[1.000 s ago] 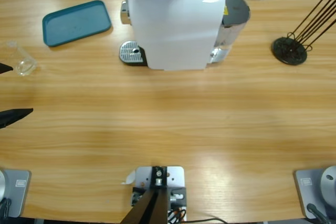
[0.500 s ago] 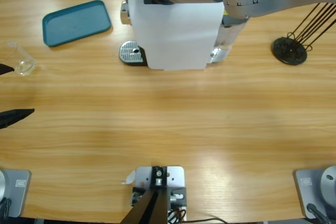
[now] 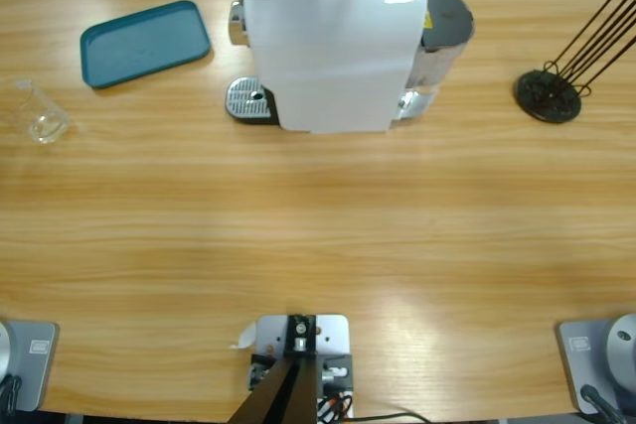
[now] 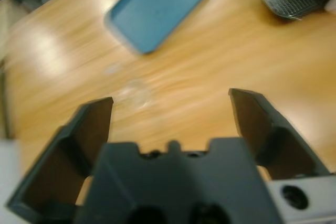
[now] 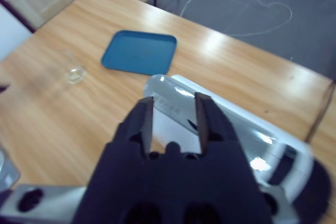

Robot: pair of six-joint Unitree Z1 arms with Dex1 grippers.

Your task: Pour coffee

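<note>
Both arms are gone from the high view now: half a sec ago a big silver arm was parked over the coffee machine (image 3: pixel 333 42) and black jaw tips were poking in at the left edge, and neither is seen there anymore. So nothing's been grabbed yet, and the pour looks to be at the very start imo.

The left gripper (image 4: pixel 170 106) is held wide open above the glass (image 3: pixel 40 118), w/ nothing between the jaws. The right gripper (image 5: pixel 172 113) is seen over the machine's top, jaws a narrow gap apart, empty.

No coffee is visible anywhere; the glass looks empty, well apart from the drip grate (image 3: pixel 248 101). A teal tray (image 3: pixel 144 42) sits between them, further back, and a black wire rack (image 3: pixel 552 91) is far off to the side. The path across the table (image 3: pixel 318 245) isn't blocked.
</note>
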